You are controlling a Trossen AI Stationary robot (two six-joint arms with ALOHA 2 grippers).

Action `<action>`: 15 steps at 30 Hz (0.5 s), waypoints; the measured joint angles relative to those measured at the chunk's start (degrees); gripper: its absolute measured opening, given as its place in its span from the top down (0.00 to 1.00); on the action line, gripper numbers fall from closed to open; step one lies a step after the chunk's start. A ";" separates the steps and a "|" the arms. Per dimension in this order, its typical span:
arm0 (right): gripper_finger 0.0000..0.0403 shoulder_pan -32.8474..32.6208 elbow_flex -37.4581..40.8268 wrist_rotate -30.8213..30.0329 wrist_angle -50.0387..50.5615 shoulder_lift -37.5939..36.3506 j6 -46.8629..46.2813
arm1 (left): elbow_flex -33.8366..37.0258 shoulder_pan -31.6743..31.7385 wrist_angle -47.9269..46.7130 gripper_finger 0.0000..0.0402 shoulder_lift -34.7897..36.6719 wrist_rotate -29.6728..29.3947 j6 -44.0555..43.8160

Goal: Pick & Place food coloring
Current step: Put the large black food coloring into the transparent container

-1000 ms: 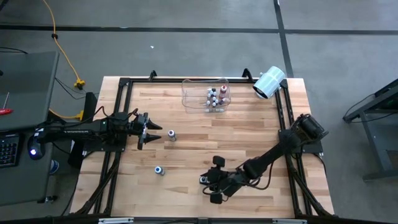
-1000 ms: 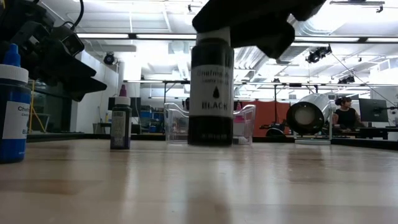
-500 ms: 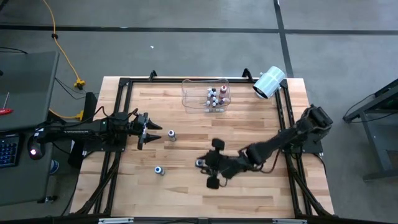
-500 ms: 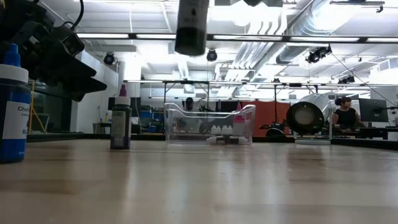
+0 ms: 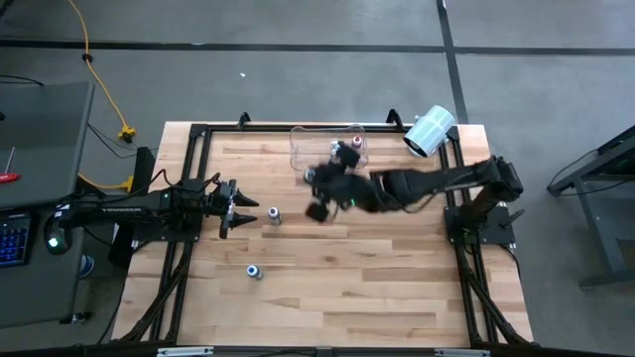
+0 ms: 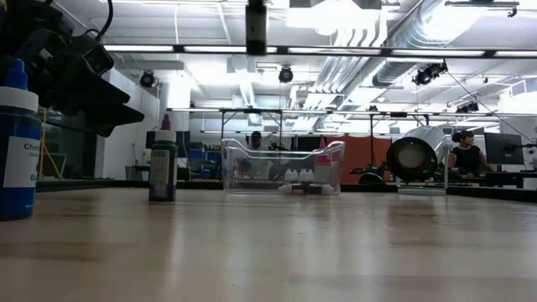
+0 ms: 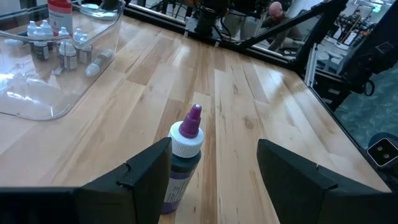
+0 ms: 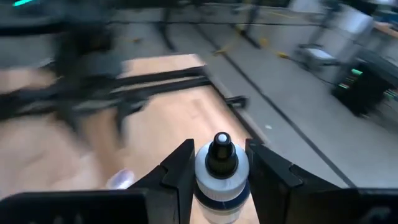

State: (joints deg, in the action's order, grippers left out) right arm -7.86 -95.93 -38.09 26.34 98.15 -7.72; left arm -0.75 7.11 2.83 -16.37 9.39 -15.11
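My right gripper (image 5: 316, 183) is high above the table's middle, near the clear bin (image 5: 342, 134), shut on a food coloring bottle (image 8: 221, 149) with a black cap and a white shoulder. The low view shows only the bottle's dark lower end (image 6: 256, 25) at the top. My left gripper (image 5: 245, 206) rests open at the table's left. A purple-capped bottle (image 7: 185, 155) stands upright on the wood just ahead of its fingers, untouched. A blue-capped bottle (image 5: 255, 271) stands nearer the front edge. Several small bottles (image 7: 59, 50) lie in the bin. My right gripper pinches the bottle's white shoulder (image 8: 219, 186) between its two fingers, one on each side. The fingers come from the table's right, slanting slightly down. The bottle sits upright, cap up, lifted clear of the table.
A large white cylinder (image 5: 430, 131) lies at the far right corner. Black frame rails (image 5: 198, 134) run along the table's edges. Bare wood stretches across the middle and the front. In the low view a person (image 6: 466, 155) sits in the room behind.
My right gripper has risen from the table's near side and swung toward the far edge, up to the bin, tipping closer to level. The black-capped bottle went with it, lifted off the wood and high clear, still upright.
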 joint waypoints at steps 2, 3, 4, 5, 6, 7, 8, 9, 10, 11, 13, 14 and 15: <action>0.72 3.02 0.40 -1.20 -1.25 0.22 -1.59 | 0.00 0.01 0.00 0.42 0.02 0.00 0.00; 0.72 4.57 0.45 -1.95 -1.81 0.76 -2.65 | 0.00 0.01 0.00 0.42 -0.01 0.00 0.00; 0.72 6.01 0.45 -2.22 -2.36 1.26 -3.64 | 0.00 -0.01 0.00 0.42 0.01 0.00 0.00; 0.72 7.52 0.47 -2.10 -2.78 1.93 -4.45 | 0.00 0.01 0.00 0.42 -0.01 0.00 0.00; 0.72 8.99 0.51 -1.78 -3.47 2.87 -5.18 | 0.00 0.00 0.00 0.42 0.02 0.00 0.00; 0.72 10.33 0.52 -1.00 -4.56 3.83 -5.67 | 0.00 0.01 -0.02 0.42 0.00 0.00 0.00; 0.72 11.64 0.53 0.23 -5.80 4.81 -6.25 | 0.00 0.01 -0.02 0.42 -0.01 0.00 0.00; 0.72 12.81 0.52 1.58 -7.00 5.85 -6.87 | 0.00 0.01 0.00 0.42 0.02 0.05 0.00; 0.72 13.88 0.52 2.88 -8.34 6.83 -7.47 | 0.00 0.01 0.00 0.42 0.02 0.05 0.00; 0.72 14.86 0.52 3.70 -9.69 7.84 -7.92 | 0.00 -0.01 0.00 0.42 -0.01 0.04 0.00; 0.72 16.69 0.53 3.94 -11.15 9.73 -8.86 | 0.00 0.01 0.00 0.42 0.02 0.07 0.00; 0.72 17.54 0.53 3.77 -11.59 10.60 -9.31 | 0.00 0.01 0.00 0.42 0.02 0.05 0.00; 0.72 18.36 0.53 3.50 -12.15 11.38 -10.12 | 0.00 0.01 0.00 0.42 0.02 0.05 0.00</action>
State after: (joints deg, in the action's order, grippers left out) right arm 10.51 -95.39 -34.59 14.19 109.53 -17.85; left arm -0.75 7.11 2.83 -16.36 9.44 -15.11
